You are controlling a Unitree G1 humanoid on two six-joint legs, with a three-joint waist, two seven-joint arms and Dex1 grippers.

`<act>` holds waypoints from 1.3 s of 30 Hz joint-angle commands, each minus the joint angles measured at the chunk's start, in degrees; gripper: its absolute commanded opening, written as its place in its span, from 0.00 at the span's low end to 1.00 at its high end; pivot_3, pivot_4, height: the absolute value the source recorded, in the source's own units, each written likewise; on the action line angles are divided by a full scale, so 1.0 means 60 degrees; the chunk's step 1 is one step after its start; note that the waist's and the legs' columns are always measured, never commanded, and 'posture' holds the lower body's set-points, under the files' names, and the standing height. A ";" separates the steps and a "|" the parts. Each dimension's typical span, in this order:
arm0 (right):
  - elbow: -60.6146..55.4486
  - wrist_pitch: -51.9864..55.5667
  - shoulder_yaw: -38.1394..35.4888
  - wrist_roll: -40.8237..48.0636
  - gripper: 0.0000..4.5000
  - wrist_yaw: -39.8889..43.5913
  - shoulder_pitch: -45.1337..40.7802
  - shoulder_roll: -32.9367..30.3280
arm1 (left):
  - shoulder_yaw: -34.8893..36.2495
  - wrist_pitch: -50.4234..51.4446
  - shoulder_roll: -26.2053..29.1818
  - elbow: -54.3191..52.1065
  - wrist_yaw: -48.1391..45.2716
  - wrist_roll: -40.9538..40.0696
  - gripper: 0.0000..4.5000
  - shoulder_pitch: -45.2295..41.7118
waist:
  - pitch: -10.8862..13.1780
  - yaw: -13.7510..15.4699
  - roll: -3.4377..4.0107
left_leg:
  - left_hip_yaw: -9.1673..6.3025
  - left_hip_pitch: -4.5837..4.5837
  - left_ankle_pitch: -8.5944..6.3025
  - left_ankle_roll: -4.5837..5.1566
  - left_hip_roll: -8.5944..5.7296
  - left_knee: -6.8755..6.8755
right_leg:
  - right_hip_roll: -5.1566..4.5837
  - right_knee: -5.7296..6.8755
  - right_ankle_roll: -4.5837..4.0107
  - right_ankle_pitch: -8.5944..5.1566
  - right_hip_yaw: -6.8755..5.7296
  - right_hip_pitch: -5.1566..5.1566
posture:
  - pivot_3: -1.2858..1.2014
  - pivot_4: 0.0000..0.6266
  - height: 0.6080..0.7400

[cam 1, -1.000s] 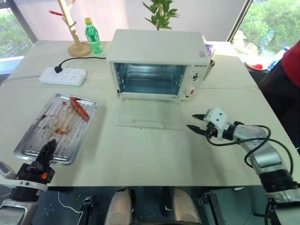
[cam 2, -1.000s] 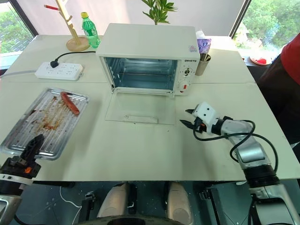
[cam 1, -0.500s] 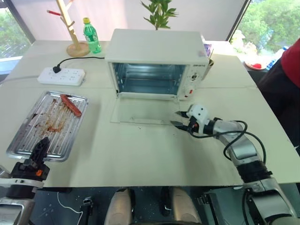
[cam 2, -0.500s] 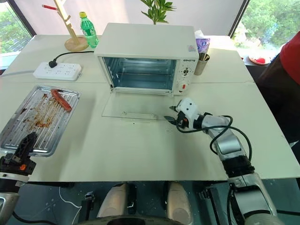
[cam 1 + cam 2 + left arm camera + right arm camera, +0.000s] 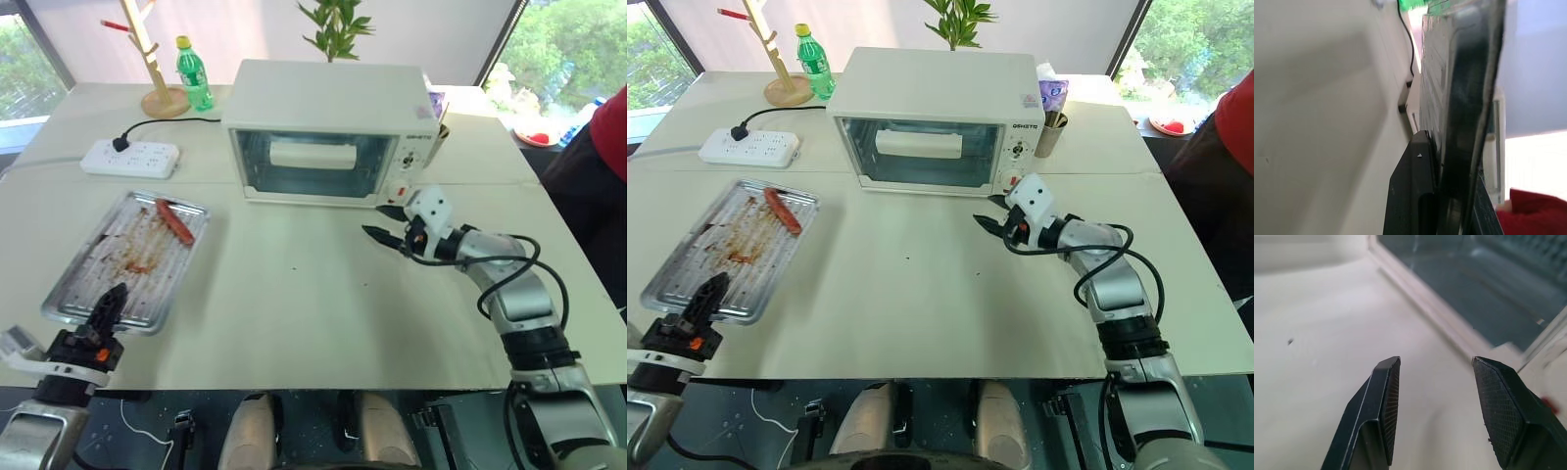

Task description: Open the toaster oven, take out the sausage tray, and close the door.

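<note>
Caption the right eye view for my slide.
Boxy white toaster oven closed; ribbed silver sausage tray out, held above the table.

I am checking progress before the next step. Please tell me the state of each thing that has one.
door: shut, upright.
toaster oven: closed.
sausage tray: out, held above the table, one sausage in it.
left gripper: shut on the sausage tray's near edge.
right gripper: open, holding nothing.
power strip: one plug in.

One oven (image 5: 328,132), one tray (image 5: 127,259), one sausage (image 5: 174,222), one bottle (image 5: 194,73).
</note>
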 commanded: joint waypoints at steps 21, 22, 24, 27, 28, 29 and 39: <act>-0.5097 0.3325 -0.4036 0.3840 0.53 0.1724 0.4236 -0.3263 | -0.5476 0.5228 0.3970 0.4976 -0.2643 0.0457 0.00 -0.5969 | 0.0008 0.0007 0.0018 | -0.0001 -0.0005 -0.0002 0.0001 -0.0002 -0.0017 | -0.0011 -0.0002 0.0004 0.0002 0.0001 -0.0019 | 0.52 0.24 0.87; -0.5250 0.3366 -0.4137 0.3874 0.53 0.1621 0.4397 -0.3237 | -0.5613 0.5392 0.3969 0.5233 -0.2822 0.0664 0.00 -0.6272 | 0.0008 0.0019 0.0017 | -0.0001 -0.0005 -0.0001 0.0001 -0.0004 -0.0017 | -0.0008 0.0001 0.0004 0.0002 0.0000 -0.0017 | 0.52 0.24 0.87; -0.5636 0.3464 -0.4465 0.3966 0.53 0.1404 0.4888 -0.3137 | -0.6020 0.5728 0.3832 0.6022 -0.3344 0.1610 0.00 -0.7205 | 0.0008 0.0026 0.0016 | 0.0004 -0.0004 -0.0001 0.0001 -0.0003 -0.0016 | 0.0002 0.0000 0.0004 0.0002 0.0000 -0.0016 | 0.52 0.24 0.87; -0.5989 0.3521 -0.4758 0.4086 0.53 0.1130 0.5347 -0.3061 | -0.6373 0.6079 0.3677 0.6859 -0.4256 0.2924 0.00 -0.8115 | 0.0008 0.0027 0.0014 | 0.0004 -0.0006 0.0000 0.0001 -0.0007 -0.0016 | 0.0008 0.0000 0.0004 0.0001 -0.0002 -0.0013 | 0.52 0.24 0.87; -0.6088 0.3553 -0.4864 0.4131 0.53 0.1030 0.5486 -0.3018 | -0.6565 0.6115 0.3599 0.7182 -0.4625 0.3509 0.00 -0.8444 | 0.0008 0.0007 0.0014 | 0.0003 -0.0007 0.0000 0.0001 -0.0007 -0.0016 | 0.0008 -0.0002 0.0004 0.0001 -0.0002 -0.0013 | 0.52 0.24 0.87; -0.6157 0.3574 -0.4938 0.4169 0.53 0.0953 0.5586 -0.2993 | -0.6691 0.6150 0.3533 0.7417 -0.4934 0.3984 0.00 -0.8685 | 0.0008 0.0012 0.0014 | 0.0004 -0.0006 -0.0001 0.0001 -0.0007 -0.0016 | 0.0007 -0.0002 0.0004 0.0001 0.0000 -0.0014 | 0.52 0.24 0.87; -0.6368 0.3489 -0.4969 0.4248 0.54 0.0406 0.5898 -0.2848 | -0.7389 0.5374 0.2819 0.9304 -0.7474 0.8117 0.13 -1.0249 | -0.0015 0.0248 0.0045 | -0.0002 0.0005 0.0000 0.0001 -0.0015 -0.0010 | -0.0002 -0.0005 0.0003 0.0001 -0.0004 0.0005 | 0.52 0.24 0.87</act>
